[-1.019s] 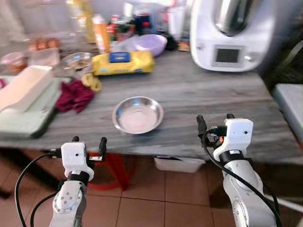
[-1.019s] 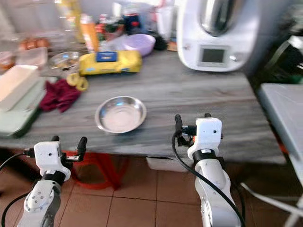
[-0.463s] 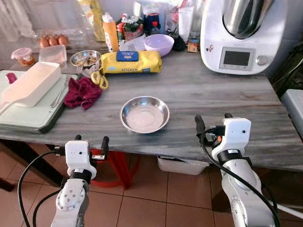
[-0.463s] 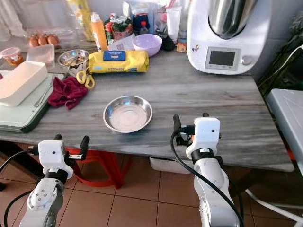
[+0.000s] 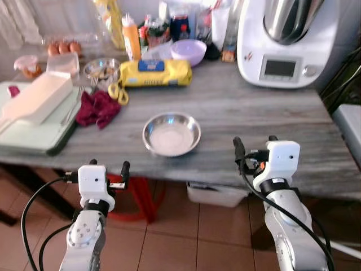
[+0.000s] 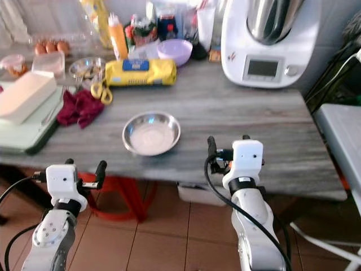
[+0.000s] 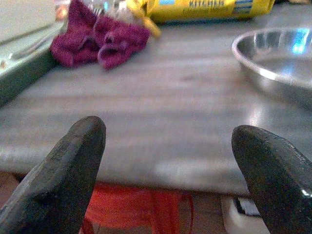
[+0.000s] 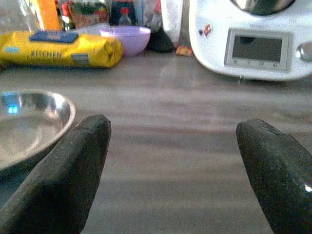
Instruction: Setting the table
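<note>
We judge this the backing-away step: left gripper [image 5: 107, 171] and right gripper [image 5: 255, 145], fingers apart and empty, face the round shallow steel bowl [image 5: 171, 134] on the grey wood-grain table [image 5: 254, 107], which both now draw away from.

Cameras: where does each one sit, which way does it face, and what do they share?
Left eye view: on the head, looking down at the grey table; shows both arms, left end effector and right end effector, both open.
Right eye view: same head, same scene, steel bowl central.
Left wrist view: looks along its black fingers across the table edge at the maroon cloth.
Right wrist view: looks toward the white kitchen machine.
Shared: all four show the bowl and the yellow pack.
</note>
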